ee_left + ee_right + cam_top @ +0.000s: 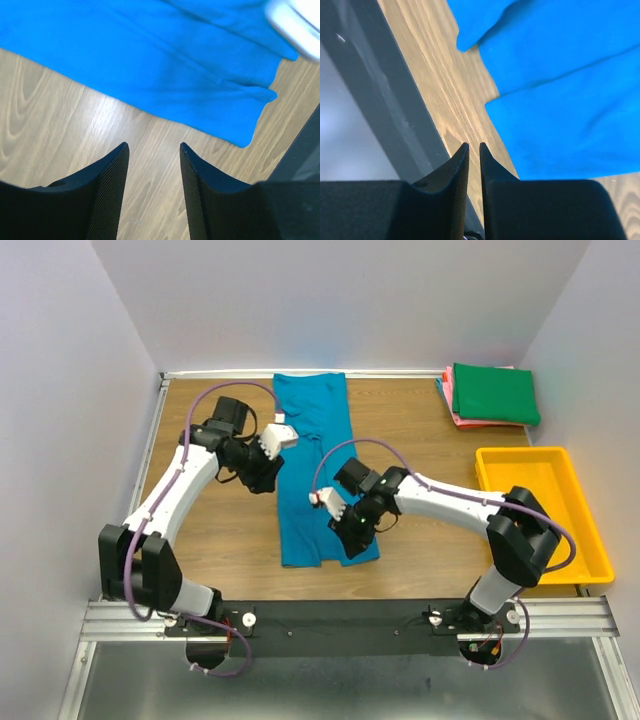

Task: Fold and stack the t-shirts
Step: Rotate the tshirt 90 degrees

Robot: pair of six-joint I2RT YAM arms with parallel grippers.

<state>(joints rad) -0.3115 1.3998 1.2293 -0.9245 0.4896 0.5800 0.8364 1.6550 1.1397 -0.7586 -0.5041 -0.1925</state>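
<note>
A teal-blue t-shirt lies folded into a long narrow strip down the middle of the table. My left gripper hovers at the strip's left edge. In the left wrist view it is open over bare wood, with the shirt just beyond the fingertips. My right gripper is over the strip's lower right corner. Its jaws stand a slim gap apart with nothing between them, and the blue cloth lies beside and under the right finger. A dark green folded t-shirt tops pink ones at the back right.
A yellow plastic tray sits at the right edge, beside my right arm's elbow. The table's dark front rail runs close to my right gripper. White walls close in the table on the left, back and right.
</note>
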